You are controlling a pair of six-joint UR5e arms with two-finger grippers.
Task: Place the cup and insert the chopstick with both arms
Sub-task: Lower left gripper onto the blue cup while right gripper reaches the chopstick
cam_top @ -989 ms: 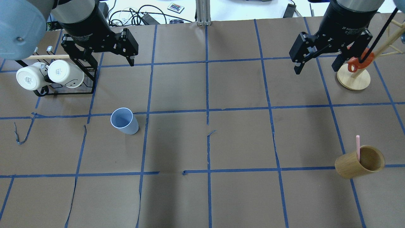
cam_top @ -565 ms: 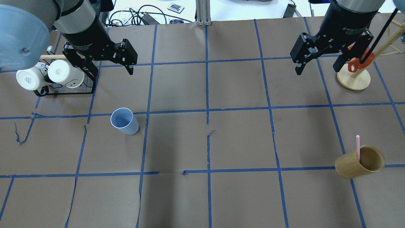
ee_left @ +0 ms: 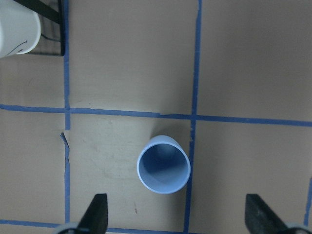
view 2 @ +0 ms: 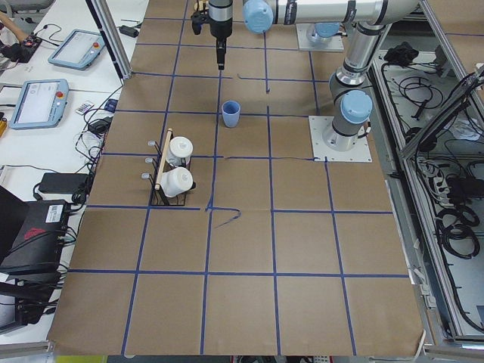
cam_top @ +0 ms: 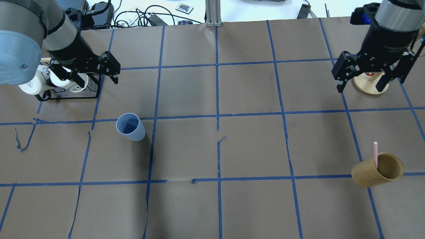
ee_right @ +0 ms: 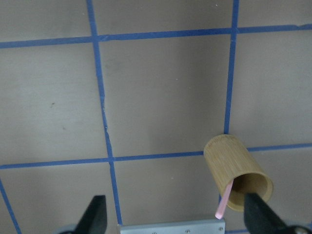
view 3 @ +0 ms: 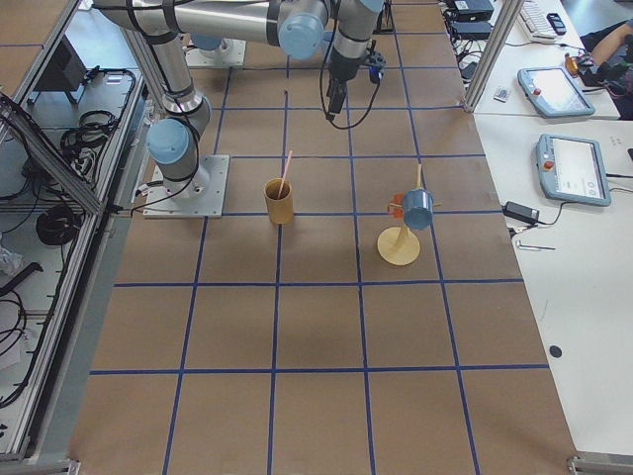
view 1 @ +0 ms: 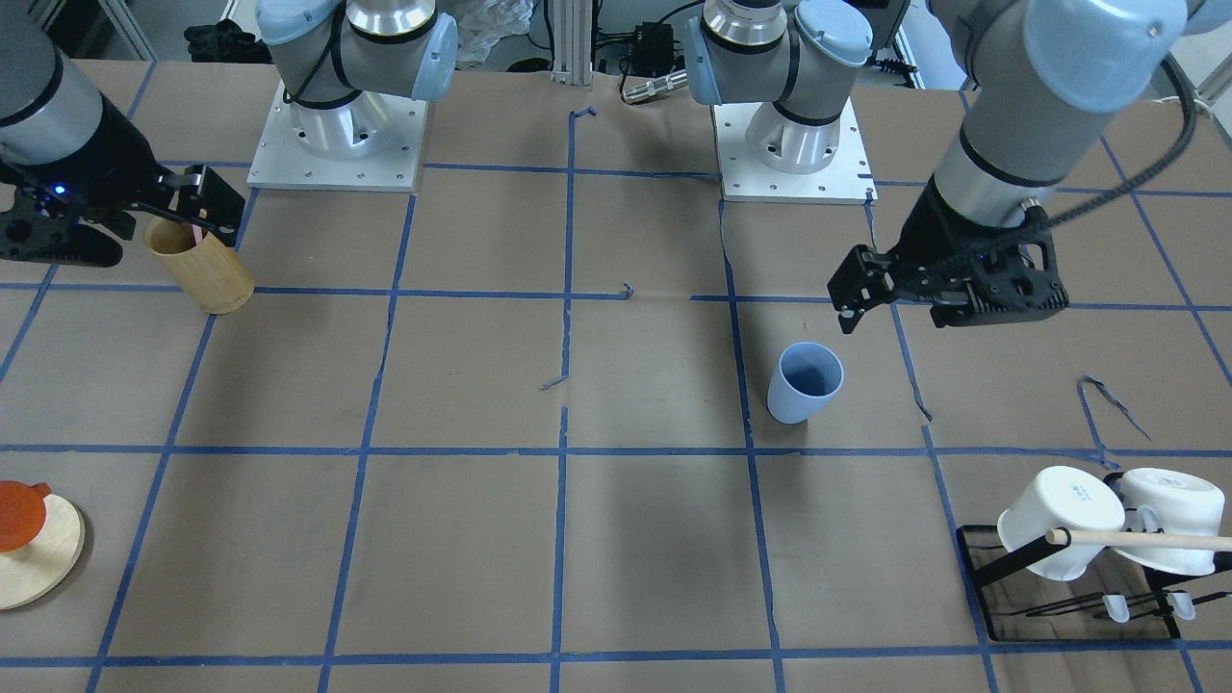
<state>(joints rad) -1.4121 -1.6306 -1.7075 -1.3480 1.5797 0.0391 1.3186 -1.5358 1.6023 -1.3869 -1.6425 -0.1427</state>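
The light-blue cup (cam_top: 130,127) stands upright on the brown paper, left of centre; it also shows in the front view (view 1: 806,382). My left gripper (cam_top: 94,81) is open and empty, above and behind the cup; in the left wrist view the cup (ee_left: 163,164) lies just ahead of its open fingers (ee_left: 97,212). The pale-pink chopstick (cam_top: 375,154) leans in a tan bamboo cylinder (cam_top: 377,169) at the near right. My right gripper (cam_top: 359,89) is open and empty, well above and slightly behind the cylinder (ee_right: 236,173); the chopstick (ee_right: 223,202) sticks out of the cylinder's mouth.
A black rack (cam_top: 71,97) with two white mugs (view 1: 1059,520) and a tan wooden rod (view 1: 1145,540) stands at the far left. A round wooden stand (cam_top: 370,84) with an orange piece sits behind my right gripper. Cables lie past the table's far edge.
My left gripper has moved left and lower, over the cup. My right gripper has moved right and lower, in front of the wooden stand. Both stay open; cup and chopstick have not moved.
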